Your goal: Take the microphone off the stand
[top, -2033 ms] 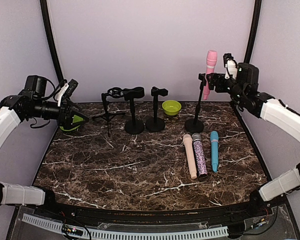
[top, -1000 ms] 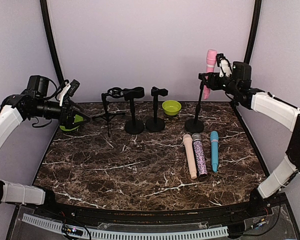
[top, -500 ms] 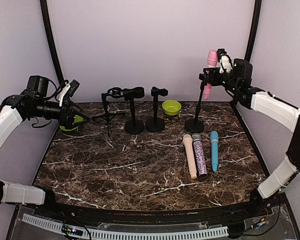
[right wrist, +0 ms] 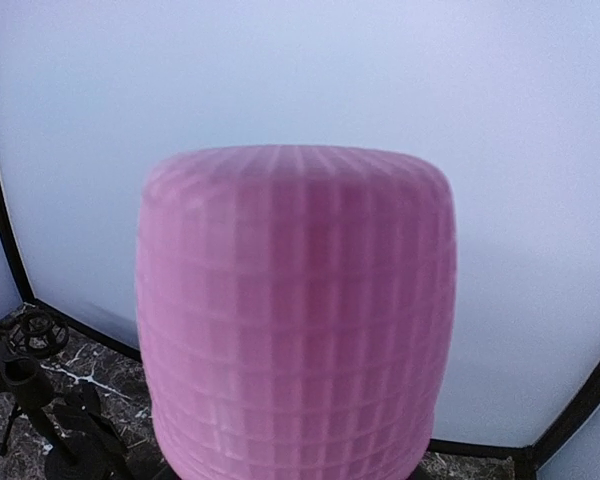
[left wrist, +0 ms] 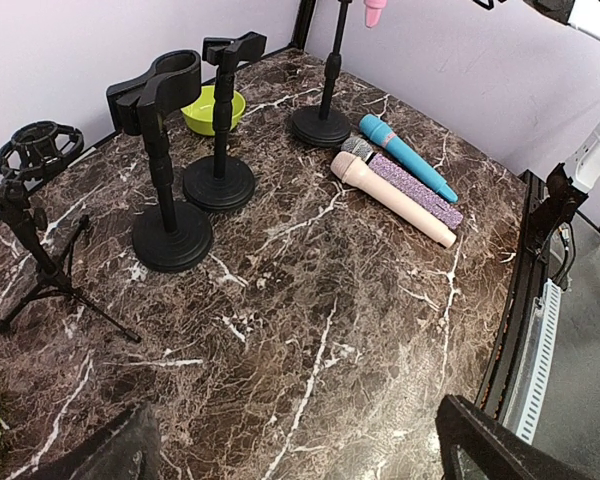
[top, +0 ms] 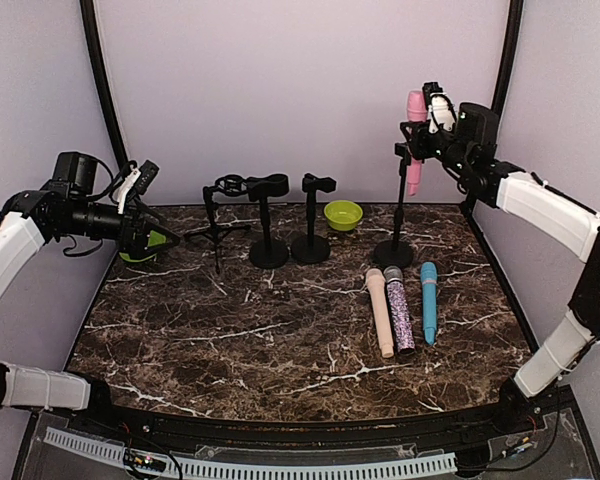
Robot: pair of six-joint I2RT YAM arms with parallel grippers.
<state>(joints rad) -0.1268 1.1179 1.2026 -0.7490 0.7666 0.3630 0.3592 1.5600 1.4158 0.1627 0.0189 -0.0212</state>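
The pink microphone (top: 416, 108) stands upright at the top of the tall black stand (top: 398, 210) at the back right, its lower end still at the stand's clip. My right gripper (top: 422, 140) reaches in from the right and is shut on the microphone's body. In the right wrist view the microphone's pink grille (right wrist: 295, 320) fills the frame and hides the fingers. My left gripper (top: 152, 205) hangs open over the table's far left with nothing between its fingers (left wrist: 490, 445).
Three microphones lie side by side in front of the stand: beige (top: 380, 312), glittery purple (top: 399, 310), blue (top: 429, 302). Two empty black stands (top: 268, 215) (top: 311, 215), a small tripod (top: 218, 220) and a green bowl (top: 343, 214) line the back.
My right gripper has closed in on the pink microphone, and the microphone has shifted slightly up and to the left. The left arm has not moved.
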